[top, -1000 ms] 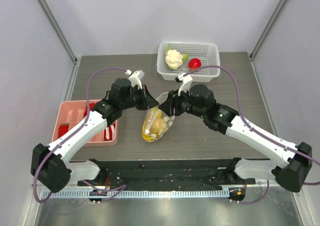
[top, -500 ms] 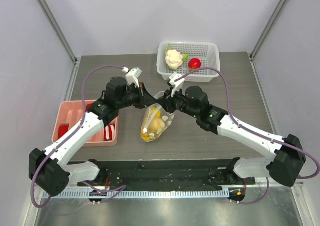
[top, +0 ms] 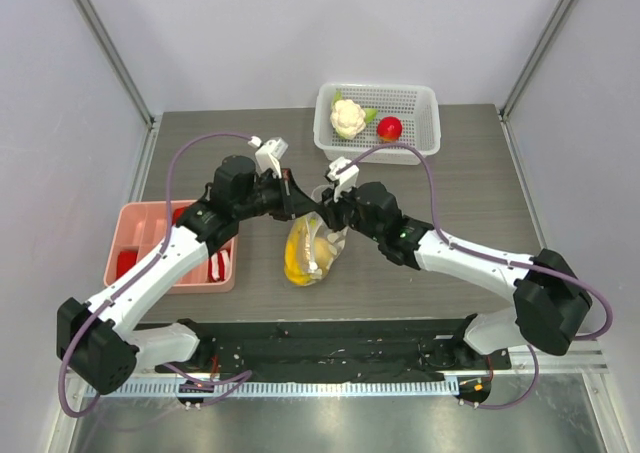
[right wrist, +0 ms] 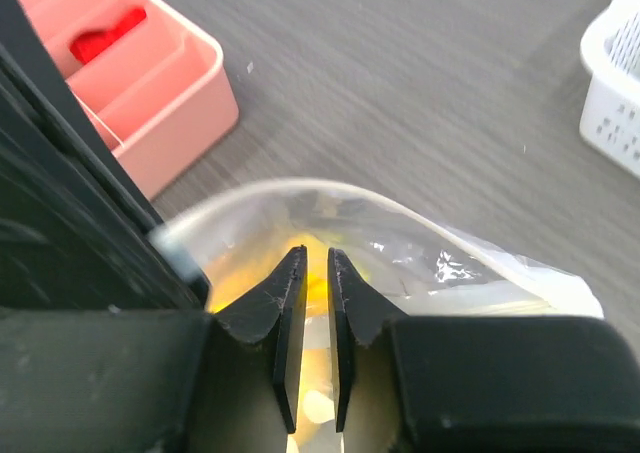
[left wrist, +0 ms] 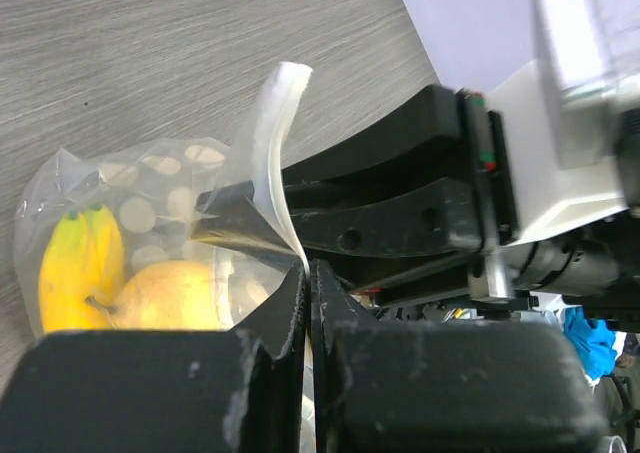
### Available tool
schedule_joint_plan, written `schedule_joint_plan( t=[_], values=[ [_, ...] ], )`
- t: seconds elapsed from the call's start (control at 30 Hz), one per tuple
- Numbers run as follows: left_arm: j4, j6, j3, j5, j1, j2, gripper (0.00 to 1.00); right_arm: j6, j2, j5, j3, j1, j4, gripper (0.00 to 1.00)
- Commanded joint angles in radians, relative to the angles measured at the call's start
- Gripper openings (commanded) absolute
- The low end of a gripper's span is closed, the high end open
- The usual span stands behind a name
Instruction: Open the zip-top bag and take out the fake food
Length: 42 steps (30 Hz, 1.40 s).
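The zip-top bag (top: 312, 251) stands mid-table, clear with pale dots, its mouth up. Inside are a yellow banana bunch (left wrist: 75, 263) and a yellow-orange round fruit (left wrist: 175, 298). My left gripper (top: 304, 211) is shut on the bag's white zip rim (left wrist: 275, 133) and holds it up; its jaws (left wrist: 308, 271) pinch the film. My right gripper (top: 326, 217) is right beside it at the bag's mouth. In the right wrist view its fingers (right wrist: 311, 265) stand a narrow gap apart over the open rim (right wrist: 330, 187), with nothing seen between them. White cauliflower (top: 347, 118) and a red fruit (top: 390, 127) lie in the basket.
The white perforated basket (top: 420, 101) stands at the back, also at the right edge of the right wrist view (right wrist: 612, 83). A pink tray (top: 150, 223) with red pieces (right wrist: 105, 31) sits at the left. The two grippers almost touch each other.
My right gripper has moved lower at the bag's mouth. My left gripper keeps its hold on the rim, and the bag stays at about the same place.
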Motion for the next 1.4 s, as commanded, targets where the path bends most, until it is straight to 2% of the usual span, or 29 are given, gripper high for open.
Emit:
schedule_joint_plan(
  t=[0.0,0.07,0.17,0.27,0.3,0.4,0.67,0.9,1.03,1.13,1.37],
  values=[
    [0.043,0.007,0.034,0.026,0.004,-0.018,0.0,0.016,-0.035,0.026,-0.025,0.007,0.046,0.21],
    [0.039,0.01,0.033,0.02,0.006,-0.018,0.0,0.034,-0.045,0.043,-0.042,0.007,0.058,0.22],
    [0.031,0.013,0.03,0.005,0.006,-0.018,0.0,0.06,-0.027,0.051,-0.003,0.007,0.044,0.3],
    [0.013,0.018,0.034,-0.018,0.006,-0.009,0.0,0.151,0.037,0.136,0.16,0.007,-0.153,0.34],
    [0.003,0.021,0.037,-0.029,0.006,-0.007,0.0,0.218,0.053,0.157,0.195,0.007,-0.272,0.38],
    [-0.03,0.022,0.05,-0.049,0.006,0.008,0.0,0.263,0.073,0.161,0.209,0.005,-0.329,0.45],
    [-0.035,0.008,0.043,-0.062,0.009,0.027,0.0,0.266,0.064,0.14,0.11,0.003,-0.327,0.46],
    [-0.073,0.016,0.05,-0.128,0.011,0.051,0.0,0.269,0.022,0.164,0.091,-0.018,-0.453,0.42],
    [-0.086,0.013,0.062,-0.113,0.011,0.091,0.0,0.257,-0.002,0.181,0.042,-0.056,-0.488,0.42],
    [-0.084,0.004,0.063,-0.092,0.011,0.12,0.0,0.251,-0.019,0.157,0.018,-0.078,-0.497,0.43],
    [-0.084,0.004,0.063,-0.09,0.011,0.139,0.0,0.245,-0.077,-0.047,0.036,-0.075,-0.452,0.47]
  ],
)
